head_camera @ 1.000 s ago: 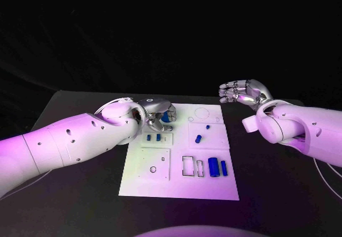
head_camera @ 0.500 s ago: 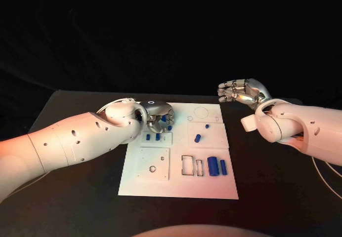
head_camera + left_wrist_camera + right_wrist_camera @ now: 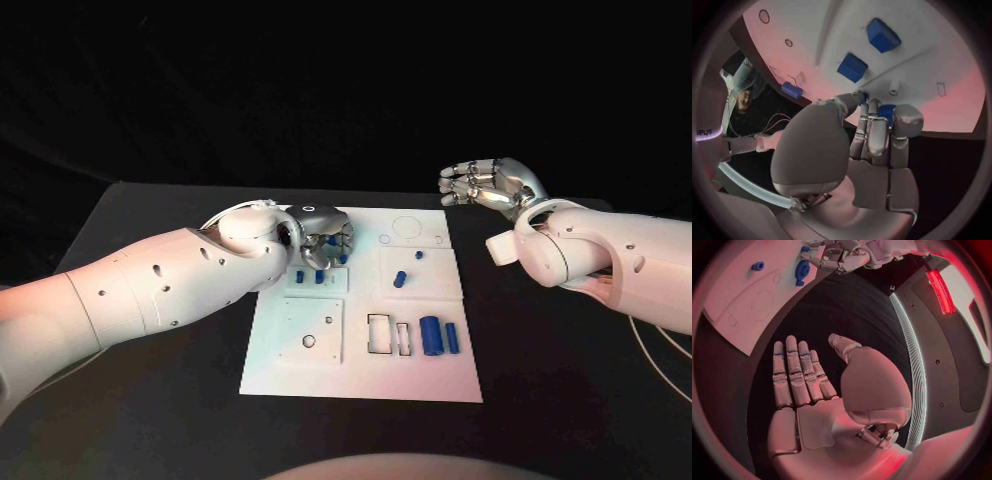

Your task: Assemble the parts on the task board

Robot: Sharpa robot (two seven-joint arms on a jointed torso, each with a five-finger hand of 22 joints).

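Left hand down on the far-left corner of the task board, fingers curled in close and closed around a small blue part, the blue just showing between the fingertips in the left wrist view; two blue blocks seated in the board just beyond those fingertips, a smaller blue piece farther off near the board's edge.

Right hand raised clear of the desk, beyond the board's far-right corner and well apart from it; palm flat, fingers straight and side by side, thumb held apart, holding nothing.

Board lying white in the middle of the black desk; near the left hand, two short blue parts standing side by side in a raised panel; toward the middle, two small blue pieces in the right-hand panel, one just beyond the other; in the near-right area, a thick blue cylinder and a thinner blue bar lying parallel, beside an open rectangular slot; round hole in the near-left panel; faint circular outline at the far-right corner.
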